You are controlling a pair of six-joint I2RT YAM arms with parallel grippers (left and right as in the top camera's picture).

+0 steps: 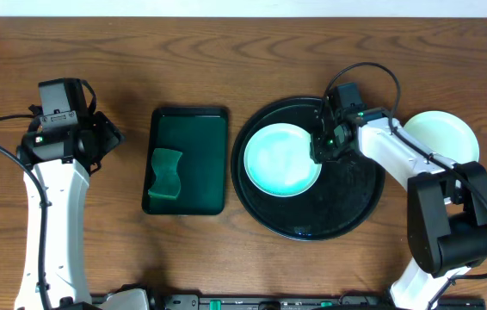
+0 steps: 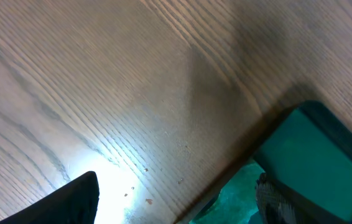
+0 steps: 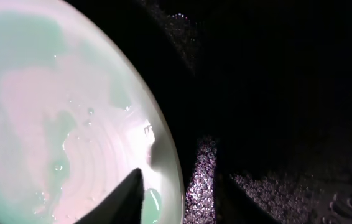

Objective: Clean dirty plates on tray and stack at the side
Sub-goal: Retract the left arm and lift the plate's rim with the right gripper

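Note:
A pale mint plate (image 1: 280, 161) lies wet on the left half of the round black tray (image 1: 347, 207). My right gripper (image 1: 323, 148) is at the plate's right rim. In the right wrist view its jaws are open astride that rim: one finger over the plate (image 3: 58, 112), the other over the tray (image 3: 275, 93), neither pressing on it. A second plate (image 1: 441, 136) rests on the table right of the tray. My left gripper (image 1: 110, 138) hangs open and empty over bare wood left of the green tray.
A dark green rectangular tray (image 1: 200, 138) with a green sponge (image 1: 167, 175) in it lies between the arms. Its corner (image 2: 313, 155) and the sponge (image 2: 238, 199) show in the left wrist view. The right arm reaches across the black tray's upper right.

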